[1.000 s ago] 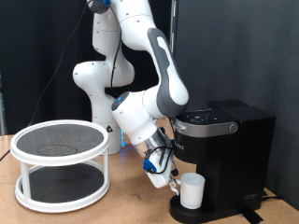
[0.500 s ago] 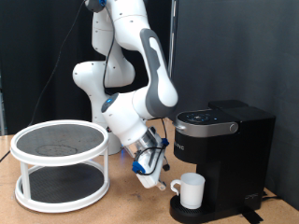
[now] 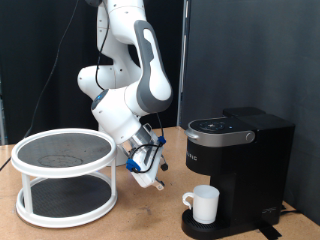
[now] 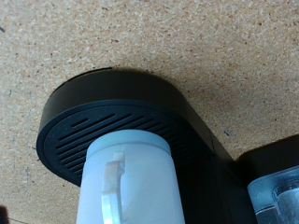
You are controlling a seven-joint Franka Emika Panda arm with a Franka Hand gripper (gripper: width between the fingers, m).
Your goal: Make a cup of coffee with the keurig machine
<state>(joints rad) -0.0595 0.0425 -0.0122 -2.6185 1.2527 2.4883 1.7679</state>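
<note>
The white cup [image 3: 205, 204] stands on the round drip tray [image 3: 195, 228] of the black keurig machine [image 3: 240, 170], under its head, handle toward the exterior view's left. The machine's lid is down. My gripper [image 3: 154, 183] hangs in the air to the left of the cup in the exterior view, apart from it, with nothing between its fingers. In the wrist view the cup [image 4: 126, 182] sits on the slotted black drip tray [image 4: 84, 126], its handle facing the camera; the fingers do not show there.
A white two-tier round stand [image 3: 65, 175] with dark mesh shelves stands at the exterior view's left on the cork tabletop [image 3: 140, 220]. The robot's base [image 3: 105, 90] rises behind it. A black curtain covers the back.
My gripper has drawn back from the cup toward the exterior view's left and slightly up. The cup stays on the drip tray.
</note>
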